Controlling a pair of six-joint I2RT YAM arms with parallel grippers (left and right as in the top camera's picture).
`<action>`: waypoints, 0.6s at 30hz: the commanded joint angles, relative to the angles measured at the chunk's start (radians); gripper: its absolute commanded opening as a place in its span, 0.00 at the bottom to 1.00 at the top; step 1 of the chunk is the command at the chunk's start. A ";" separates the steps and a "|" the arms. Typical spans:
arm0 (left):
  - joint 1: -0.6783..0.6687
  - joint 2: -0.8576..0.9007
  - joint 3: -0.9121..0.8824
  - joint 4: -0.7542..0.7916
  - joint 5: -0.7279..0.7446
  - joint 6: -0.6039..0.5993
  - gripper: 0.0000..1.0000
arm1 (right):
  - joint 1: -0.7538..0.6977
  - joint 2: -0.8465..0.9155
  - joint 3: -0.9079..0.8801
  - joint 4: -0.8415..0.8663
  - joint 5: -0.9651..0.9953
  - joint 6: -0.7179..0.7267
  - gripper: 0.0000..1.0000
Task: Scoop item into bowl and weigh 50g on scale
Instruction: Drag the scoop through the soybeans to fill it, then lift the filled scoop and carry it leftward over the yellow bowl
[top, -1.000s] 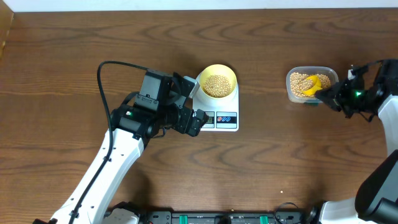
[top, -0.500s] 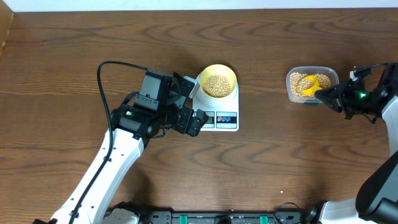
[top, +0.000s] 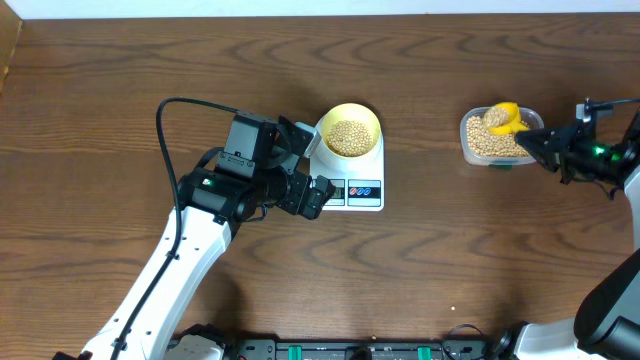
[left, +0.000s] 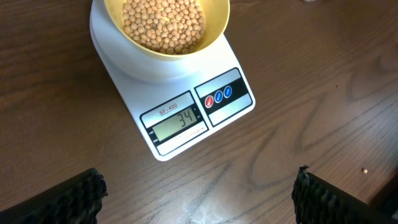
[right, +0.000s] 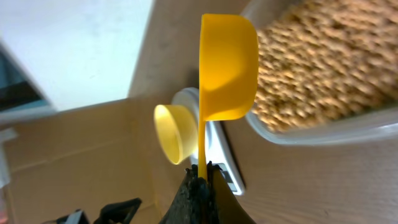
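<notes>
Over the wood table, the right gripper pinched a loaded spoon meant for the underweight bowl; the left gripper gaped, viewing the scale.

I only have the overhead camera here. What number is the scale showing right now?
Observer: In the left wrist view the scale reads 34, with the bowl of beans sitting on it.
Operator: What about the tool on the right side, is it properly gripped?
Observer: Yes. The right wrist view shows the right gripper shut on the thin handle of the yellow spoon.
Operator: And the other arm?
Observer: The left gripper is open and empty. Its fingers stand wide apart, short of the scale.
</notes>
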 joint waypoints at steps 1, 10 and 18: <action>-0.001 0.002 0.000 -0.001 -0.006 -0.006 0.98 | -0.003 0.009 -0.005 0.063 -0.178 0.005 0.01; -0.001 0.002 0.000 -0.001 -0.006 -0.006 0.98 | 0.101 0.009 -0.005 0.283 -0.232 0.117 0.01; -0.001 0.002 0.000 -0.001 -0.006 -0.006 0.98 | 0.304 0.009 -0.005 0.622 -0.206 0.327 0.01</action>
